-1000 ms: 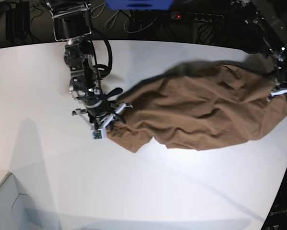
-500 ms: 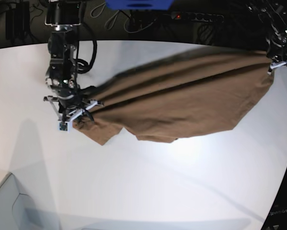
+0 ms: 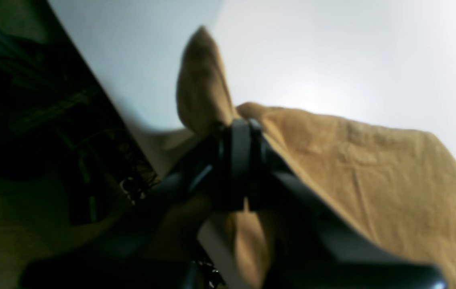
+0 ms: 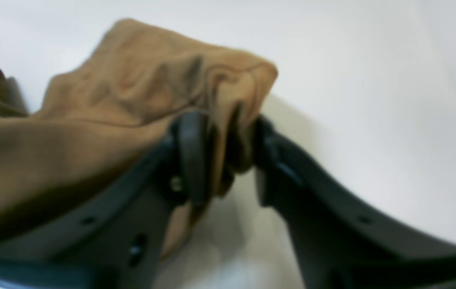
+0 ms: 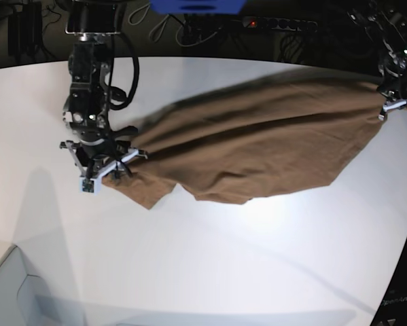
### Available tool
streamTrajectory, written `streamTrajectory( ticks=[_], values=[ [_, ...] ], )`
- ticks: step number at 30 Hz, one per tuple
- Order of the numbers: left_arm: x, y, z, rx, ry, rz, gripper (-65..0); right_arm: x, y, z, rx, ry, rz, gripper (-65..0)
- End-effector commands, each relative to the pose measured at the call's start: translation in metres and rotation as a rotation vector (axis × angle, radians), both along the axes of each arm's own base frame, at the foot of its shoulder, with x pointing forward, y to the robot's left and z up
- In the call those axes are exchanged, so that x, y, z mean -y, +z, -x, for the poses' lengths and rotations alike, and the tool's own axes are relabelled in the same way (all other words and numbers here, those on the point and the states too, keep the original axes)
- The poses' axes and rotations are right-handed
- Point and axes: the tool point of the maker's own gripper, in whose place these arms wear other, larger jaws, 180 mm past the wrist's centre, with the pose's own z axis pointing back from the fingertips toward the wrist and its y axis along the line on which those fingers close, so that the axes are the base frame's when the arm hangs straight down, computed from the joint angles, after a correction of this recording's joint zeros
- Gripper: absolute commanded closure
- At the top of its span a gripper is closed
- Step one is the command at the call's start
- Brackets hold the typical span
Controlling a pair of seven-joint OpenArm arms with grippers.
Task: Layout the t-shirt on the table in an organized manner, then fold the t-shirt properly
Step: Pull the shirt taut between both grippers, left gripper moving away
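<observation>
Both grippers (image 5: 107,166) (image 5: 394,102) stretch the t-shirt (image 5: 257,146) over the white table (image 5: 203,272).

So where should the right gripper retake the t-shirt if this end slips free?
Probably the bunched end of the t-shirt between the right gripper jaws, which now stand apart. Come in low from the bare table side: the fabric is gathered thick there and stretched toward the left gripper.

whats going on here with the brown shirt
A two-armed robot has the t-shirt stretched across the table, one arm at each end. The left pincer is shut on one end near the table's far edge. The right pincer has its jaws parted, with a bunch of cloth between them.
</observation>
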Motion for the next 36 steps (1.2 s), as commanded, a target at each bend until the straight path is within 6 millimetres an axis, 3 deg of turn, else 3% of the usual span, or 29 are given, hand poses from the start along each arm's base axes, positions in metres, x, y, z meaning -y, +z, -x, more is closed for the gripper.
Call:
streamTrajectory(
  ticks=[1, 6, 9, 13, 19, 22, 27, 31, 33, 35, 36],
  values=[
    [-0.005, 0.016, -0.011, 0.040, -0.012, -0.040, 0.0, 0.003, 0.019, -0.012, 0.064, -0.012, 0.006, -28.6],
    [-0.006, 0.018, -0.013, 0.047, -0.012, -0.043, 0.0, 0.006, 0.046, -0.010, 0.135, -0.016, 0.020, -39.8],
    [-0.006, 0.018, -0.014, 0.048, -0.012, -0.043, 0.0, 0.007, 0.056, 0.004, 0.146, -0.017, 0.028, -41.5],
    [-0.006, 0.022, -0.021, 0.070, -0.012, -0.043, 0.0, -0.002, 0.030, 0.035, 0.029, -0.017, -0.007, -41.8],
    [-0.005, 0.026, -0.027, 0.086, -0.013, -0.043, 0.0, -0.052, -0.001, 0.076, -0.080, 0.123, -0.161, -41.5],
    [-0.005, 0.028, -0.031, 0.097, -0.013, -0.043, 0.0, -0.061, -0.007, 0.085, -0.100, 0.115, -0.195, -41.5],
    [-0.005, 0.028, -0.031, 0.099, -0.013, -0.043, 0.0, -0.096, -0.041, 0.098, -0.200, 0.193, -0.238, -41.4],
    [-0.006, 0.028, -0.031, 0.099, -0.011, -0.043, 0.0, -0.109, -0.048, 0.091, -0.203, 0.223, -0.250, -41.0],
    [-0.006, 0.029, -0.031, 0.099, -0.012, -0.045, 0.0, -0.114, -0.045, 0.087, -0.189, 0.238, -0.252, -36.8],
    [-0.006, 0.033, -0.033, 0.109, -0.014, -0.052, 0.0, -0.117, -0.036, 0.081, -0.158, 0.248, -0.250, -26.0],
    [-0.008, 0.045, -0.039, 0.137, -0.017, -0.071, 0.0, -0.116, -0.027, 0.074, -0.133, 0.250, -0.245, -18.8]
  ],
)
